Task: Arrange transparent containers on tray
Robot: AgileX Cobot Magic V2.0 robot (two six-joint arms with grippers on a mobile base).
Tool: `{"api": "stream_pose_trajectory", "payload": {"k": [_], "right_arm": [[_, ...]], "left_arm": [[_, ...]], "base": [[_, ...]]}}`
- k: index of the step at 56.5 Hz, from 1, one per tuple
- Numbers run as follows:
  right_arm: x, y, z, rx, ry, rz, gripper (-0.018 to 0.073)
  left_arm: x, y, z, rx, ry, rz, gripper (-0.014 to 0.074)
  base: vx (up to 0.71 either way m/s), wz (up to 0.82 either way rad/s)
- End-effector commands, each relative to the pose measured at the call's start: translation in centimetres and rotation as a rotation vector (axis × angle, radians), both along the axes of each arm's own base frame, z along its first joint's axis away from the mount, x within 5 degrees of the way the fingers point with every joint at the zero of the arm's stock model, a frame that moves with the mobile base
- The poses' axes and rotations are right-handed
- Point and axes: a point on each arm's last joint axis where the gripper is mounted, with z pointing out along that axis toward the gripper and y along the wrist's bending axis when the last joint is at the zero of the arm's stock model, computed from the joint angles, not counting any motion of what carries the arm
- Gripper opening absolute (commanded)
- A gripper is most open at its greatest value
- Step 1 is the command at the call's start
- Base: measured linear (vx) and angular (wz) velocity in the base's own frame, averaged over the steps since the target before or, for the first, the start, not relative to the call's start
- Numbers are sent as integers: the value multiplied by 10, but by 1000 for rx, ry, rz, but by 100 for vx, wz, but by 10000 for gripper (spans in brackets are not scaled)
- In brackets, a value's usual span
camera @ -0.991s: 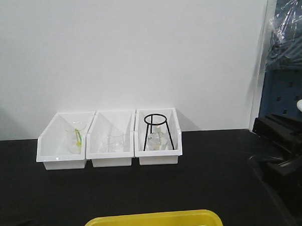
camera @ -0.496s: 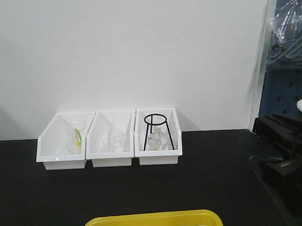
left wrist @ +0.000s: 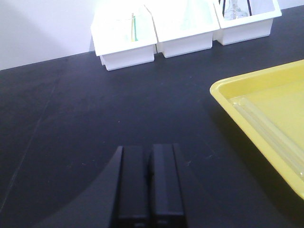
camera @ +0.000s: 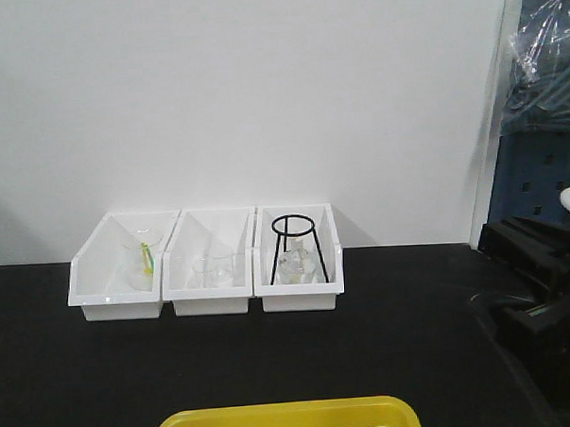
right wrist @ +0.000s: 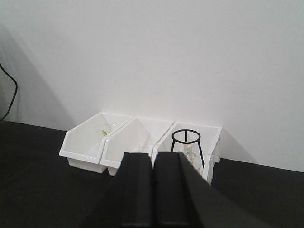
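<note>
The yellow tray (camera: 284, 414) lies at the table's near edge; in the left wrist view the tray (left wrist: 251, 78) fills the right side. Slim clear glass tubes, the transparent containers (left wrist: 266, 130), lie lengthwise inside it near its left rim. How many there are I cannot tell. My left gripper (left wrist: 149, 149) is shut and empty, low over the black tabletop to the left of the tray. My right gripper (right wrist: 153, 155) is also shut and empty, raised and pointing at the white bins.
Three white bins (camera: 211, 297) stand side by side against the back wall. They hold a beaker with a green mark (camera: 140, 259), a clear beaker (camera: 214, 269) and a black ring tripod (camera: 293, 234) over a flask. A dark arm (camera: 539, 283) occupies the right edge.
A dark shape in the front view's bottom-left corner a second ago has gone out of sight. Bins and tray have not moved.
</note>
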Motion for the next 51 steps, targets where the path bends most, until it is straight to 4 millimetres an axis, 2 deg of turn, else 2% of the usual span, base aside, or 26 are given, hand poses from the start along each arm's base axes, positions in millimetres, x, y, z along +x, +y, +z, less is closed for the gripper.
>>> {"api": "stream_pose_trajectory", "payload": {"k": [1,36,51], "right_arm": [[-5,1,16,18,-69,35,-11],[-5,1,16,30,-63,29,-11],[-2,-3,10,-115,-69,-19,-11]], "left_arm": [[1,-1,-3,-8,-67,-6,-8],[1,-1,-3,-8,-67,-6,-8],[1,-1,-3,-8,-67,-6,-8]], "base": [[0,0],[0,0],[0,0]]}}
